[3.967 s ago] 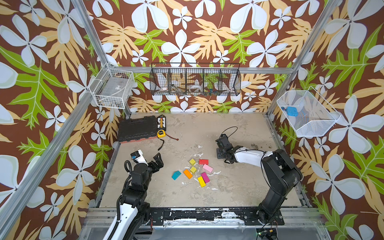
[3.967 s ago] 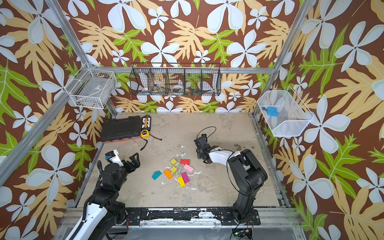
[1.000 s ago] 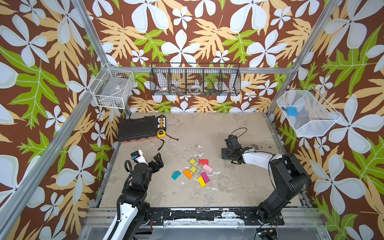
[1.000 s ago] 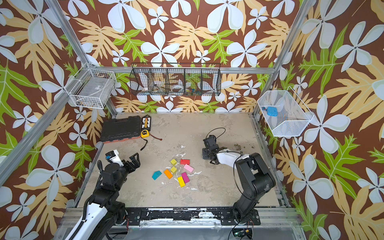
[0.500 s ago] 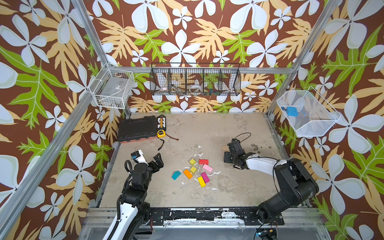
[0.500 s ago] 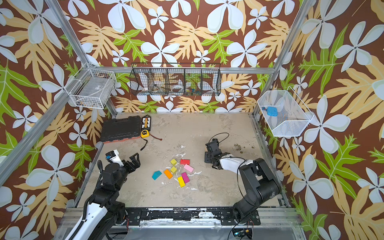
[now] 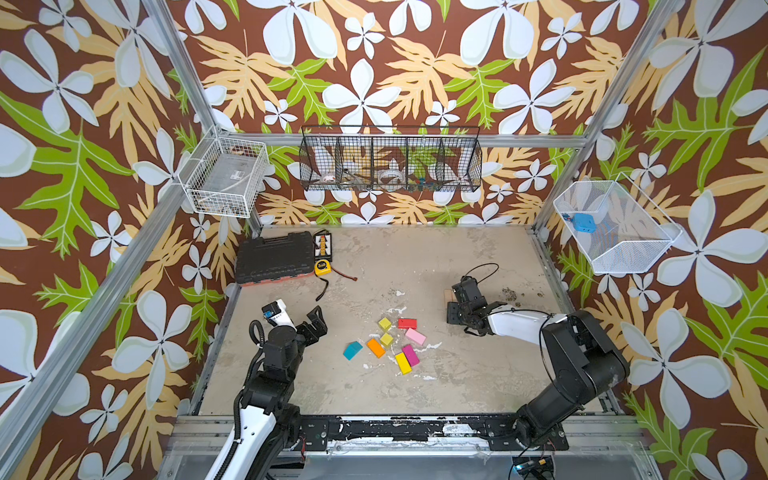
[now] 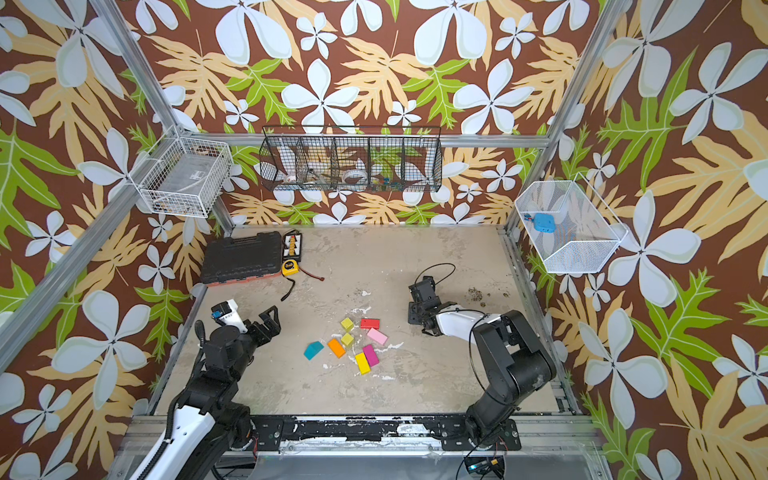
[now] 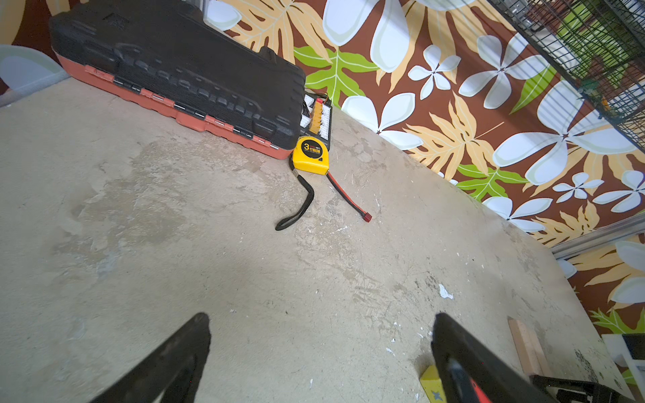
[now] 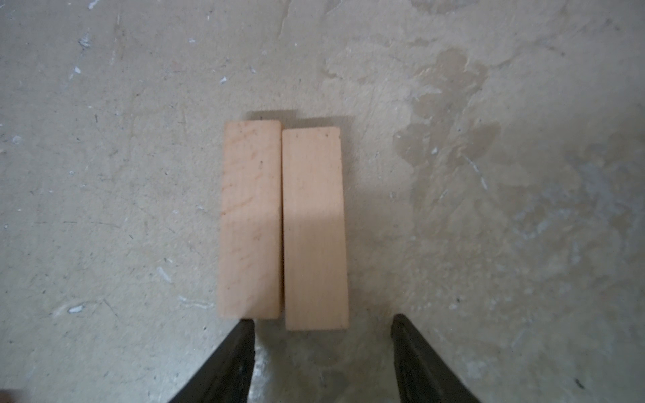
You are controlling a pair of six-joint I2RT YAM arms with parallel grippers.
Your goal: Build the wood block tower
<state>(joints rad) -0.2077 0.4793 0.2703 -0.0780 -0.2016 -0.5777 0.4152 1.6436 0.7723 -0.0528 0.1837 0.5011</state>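
Two tan planks lie flat and touching, side by side, on the table. My right gripper hovers open just off their near ends, with nothing between its fingers. In a top view it covers most of the planks, and only a tan edge shows. The other wood blocks lie loose mid-table: two yellow-green cubes, red, pink, orange, yellow, magenta and a teal roof piece. My left gripper is wide open, left of them. No stacked tower is in view.
A black tool case sits at the back left, with a yellow tape measure and its strap beside it. Wire baskets hang on the back and side walls above the table. Metal frame posts mark the table's corners.
My right arm's elbow has swung back to the right while its gripper stayed by the planks, jaws much wider. The left arm and the loose blocks have not moved.
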